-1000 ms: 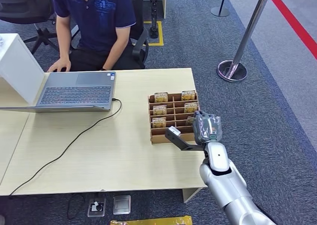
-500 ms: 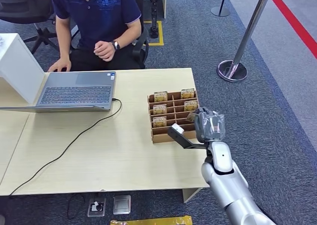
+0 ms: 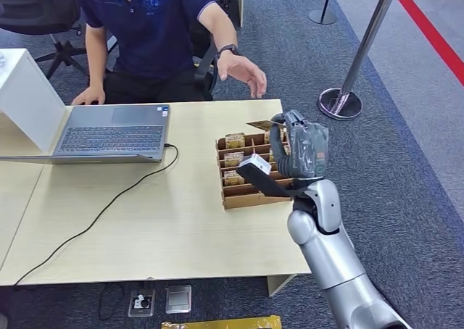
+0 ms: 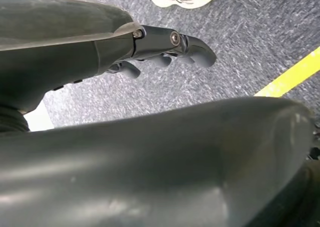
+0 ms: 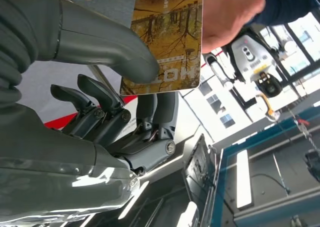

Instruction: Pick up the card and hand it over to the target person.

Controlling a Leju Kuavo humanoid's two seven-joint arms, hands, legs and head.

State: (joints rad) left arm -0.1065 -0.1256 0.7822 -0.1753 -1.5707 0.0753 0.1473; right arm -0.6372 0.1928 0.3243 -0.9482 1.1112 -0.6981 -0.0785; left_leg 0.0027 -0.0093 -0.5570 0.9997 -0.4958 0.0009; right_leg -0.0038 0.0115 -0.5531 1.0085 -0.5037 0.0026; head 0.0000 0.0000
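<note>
Right hand (image 5: 113, 87) thumb and fingers (image 5: 102, 99) pinching the card (image 5: 166, 39), held raised above the far edge of the card tray (image 3: 241, 198) on the desk (image 3: 137, 220). Person's hand (image 3: 243, 72) reaches toward the card, just beside it, contact unclear. Left hand (image 4: 162, 49) hangs over carpet, fingers loosely apart, holding nothing. Laptop (image 3: 109, 133) at the desk's far left.

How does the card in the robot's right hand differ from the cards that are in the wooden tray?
The card in the right hand is lifted above the table, pinched by the thumb; the tray cards stand in compartments of the wooden tray. The held card is close to the person's hand; the tray cards are farther from it. Both look golden brown.
</note>
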